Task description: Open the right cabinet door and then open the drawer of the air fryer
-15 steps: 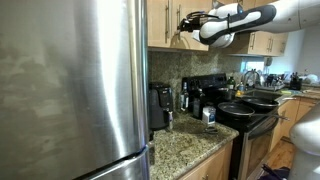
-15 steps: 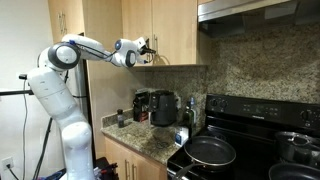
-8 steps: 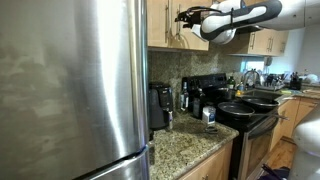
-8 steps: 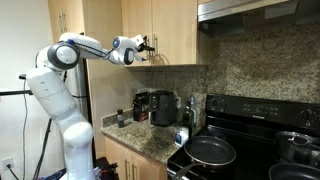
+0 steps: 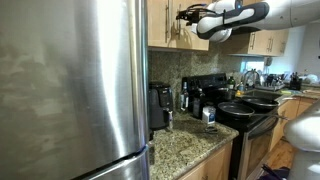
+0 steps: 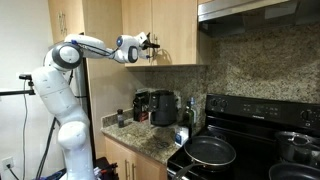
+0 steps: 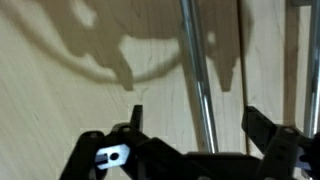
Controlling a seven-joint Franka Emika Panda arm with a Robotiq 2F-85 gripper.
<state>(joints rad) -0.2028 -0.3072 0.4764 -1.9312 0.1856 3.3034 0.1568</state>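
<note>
The hand (image 6: 149, 45) is held high against the upper cabinets, well above the granite surface (image 6: 150, 138), because the right cabinet door (image 6: 176, 35) has to be swung open before anything lower is handled. In the wrist view the hand (image 7: 197, 135) is seen with its fingers (image 7: 135, 125) spread apart, and a slim silver bar handle (image 7: 197, 60) runs vertically through the gap between them. This straddling pose is judged to prepare a grip across the bar, so that the door can be pulled outward on its hinges. No clamping on the bar is shown. A second bar (image 7: 300, 55) stands just beside the first. Which of the two belongs to the right door cannot be told with certainty from the wrist view alone. The doors are seen flush and closed, so the first step is judged not yet done. In an exterior view the arm (image 5: 240, 17) is stretched level toward the cabinet front. The air fryer (image 6: 165, 107) sits on the surface below, near the stove (image 6: 245, 125). The drawer of the air fryer (image 6: 166, 115) appears pushed in, though its handle is too small to be made out.
</note>
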